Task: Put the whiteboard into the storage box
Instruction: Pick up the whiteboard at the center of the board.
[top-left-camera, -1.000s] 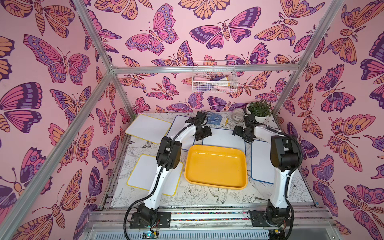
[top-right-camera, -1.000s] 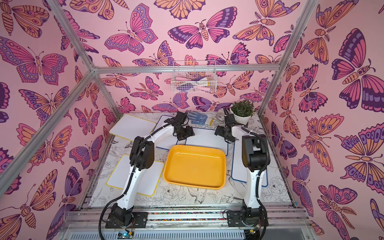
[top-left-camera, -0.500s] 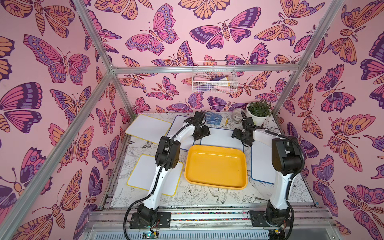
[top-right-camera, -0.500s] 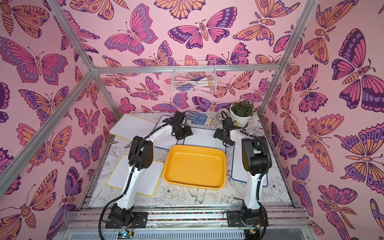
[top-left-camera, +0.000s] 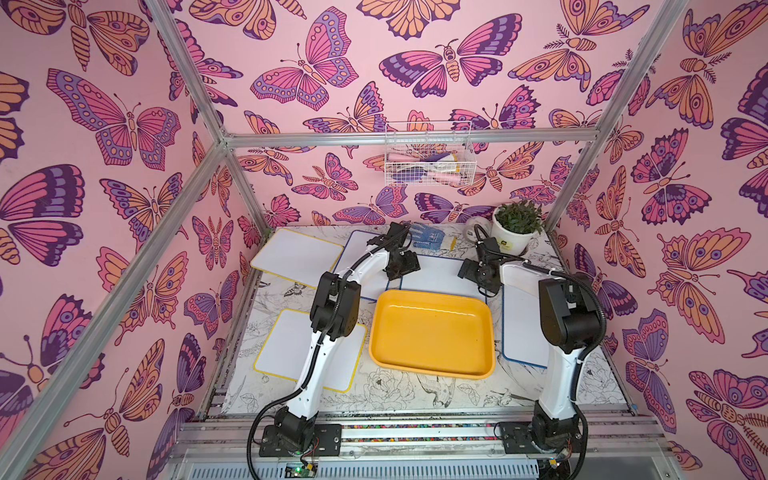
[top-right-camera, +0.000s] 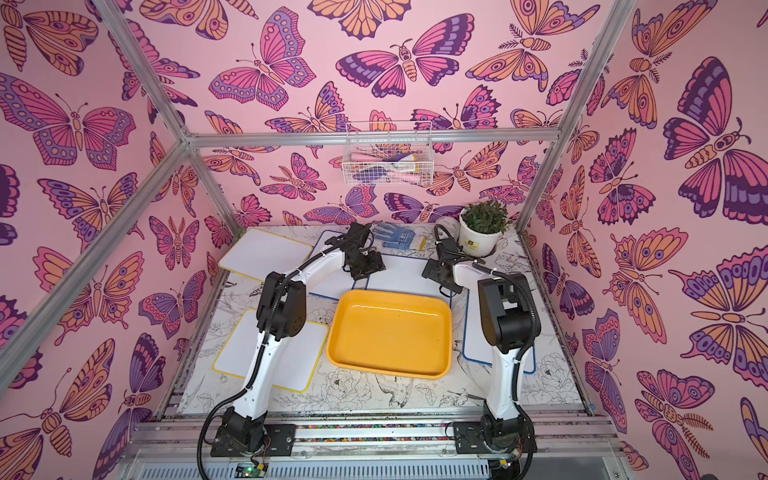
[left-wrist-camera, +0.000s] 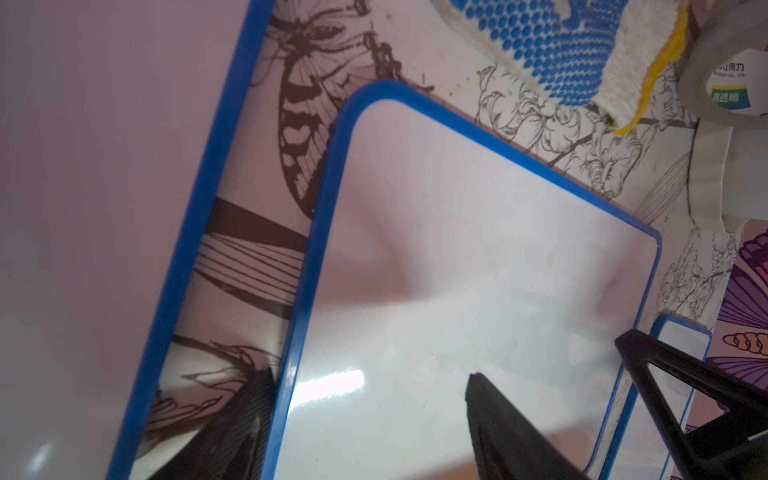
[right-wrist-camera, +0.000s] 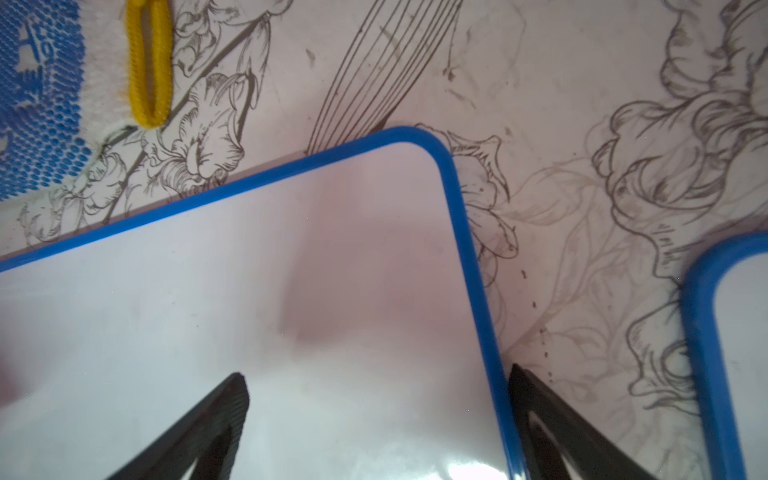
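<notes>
A: Blue-rimmed whiteboard (top-left-camera: 436, 274) lies flat, mid-back of the table (top-left-camera: 415, 395), just behind the storage box (top-left-camera: 432, 332). Axis?
B: Long side looks left-to-right, along the back wall. Near edge is hidden by the box rim.
A: Grippers?
B: left gripper (left-wrist-camera: 370, 376) has jaws apart, straddling its left edge. right gripper (right-wrist-camera: 376, 374) has jaws wide apart over its right edge. Neither clamps it.
A: Around it?
B: Left, another blue board (left-wrist-camera: 124, 166) just beside. Behind, dotted glove (top-left-camera: 428, 239), then plant pot (top-left-camera: 515, 237). Right, third blue board (top-left-camera: 523, 324).
</notes>
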